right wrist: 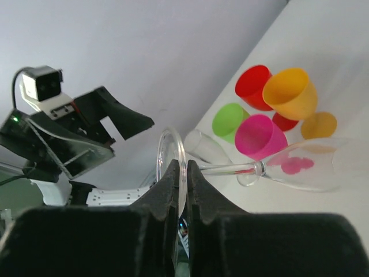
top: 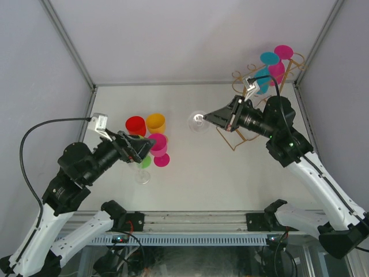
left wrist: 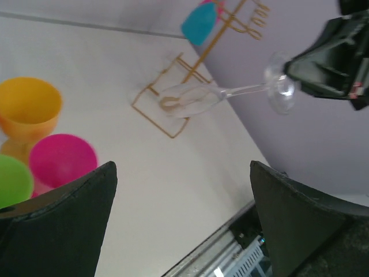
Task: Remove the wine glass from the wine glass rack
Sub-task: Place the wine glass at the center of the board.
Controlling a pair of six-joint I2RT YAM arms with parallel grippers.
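Seen from above, the right gripper [top: 210, 118] is clenched on a clear wine glass [top: 199, 121]. The glass is off the wine glass rack [left wrist: 216, 36] and is held in the air at centre frame. The rack stands in the upper right corner, with a cyan and a pink glass [top: 270, 60] hung on its loops. The left gripper [top: 144, 147] is spread wide with nothing in it, at centre left over a cluster of coloured cups [top: 151, 135]. A second clear glass [top: 142, 173] stands just below the cups on the table [top: 230, 179].

The glass appears to be freed already, so what remains is judged to be carrying it clear and putting it down, or passing it to the waiting claw. The grip is on the thin foot alone, with the stem and bowl hanging down below it. A slow, level move is therefore advised, and the glass should be turned upright before any release. A bare patch of table away from the cups should be chosen.

The overhead view shows the glass only as a pale ring, so its pose cannot be read there. From the right wrist, both fingers [right wrist: 172, 190] are seen pinching the foot's disc edge-on, low in the frame, with the stem running right toward the cups. From the left wrist, the whole glass is shown hanging upside down, its bowl overlapping the rack's base in the upper middle.
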